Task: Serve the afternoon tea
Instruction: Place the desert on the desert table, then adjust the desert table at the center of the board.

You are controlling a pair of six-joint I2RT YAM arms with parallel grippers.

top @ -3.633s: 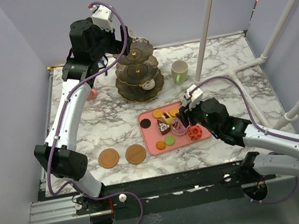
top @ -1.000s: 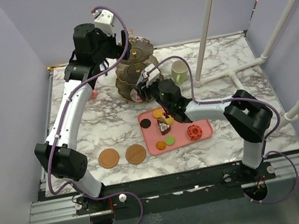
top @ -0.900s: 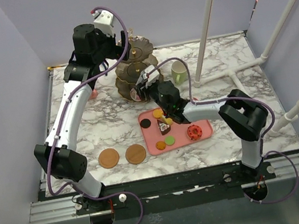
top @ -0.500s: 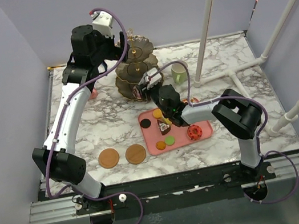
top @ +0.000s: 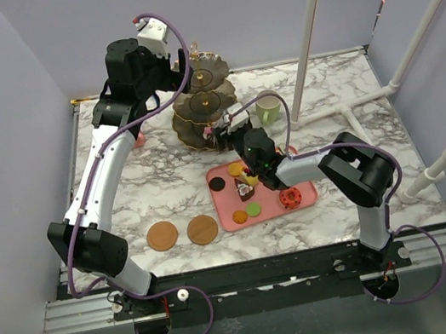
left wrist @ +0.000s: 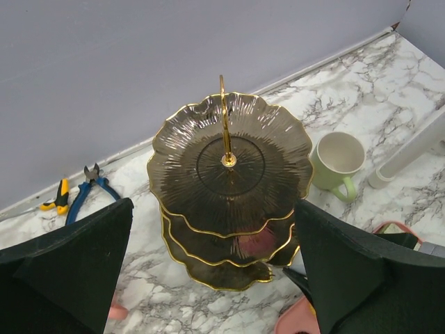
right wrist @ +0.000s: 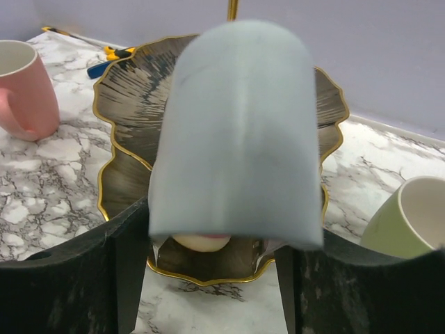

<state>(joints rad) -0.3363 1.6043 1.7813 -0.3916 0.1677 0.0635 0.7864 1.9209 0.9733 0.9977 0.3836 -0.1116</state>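
Observation:
The dark three-tier stand (top: 204, 101) with its gold ring stands at the back, also in the left wrist view (left wrist: 229, 163). My left gripper (top: 163, 81) hangs open above it (left wrist: 215, 278), holding nothing. My right gripper (top: 223, 130) is at the stand's lowest tier (right wrist: 208, 268), fingers (right wrist: 69, 278) wide apart. A pale pastry (right wrist: 201, 241) lies on that tier. A blurred grey-blue shape (right wrist: 236, 125) fills the middle of that view; I cannot tell what it is. Several pastries, among them a red donut (top: 289, 198), lie on the pink tray (top: 299, 179). Two coasters (top: 163, 235) sit front left.
The pale-green mug (top: 267, 109) stands just right of the stand (right wrist: 410, 219). The pink mug (right wrist: 24, 90) is on its left. Blue-handled pliers (left wrist: 94, 188) lie by the back wall. White pipes (top: 342, 107) cross the right side of the table.
My right gripper has backed a little to the right from the stand's lower tier and its fingers have spread wider. The left arm has barely moved.

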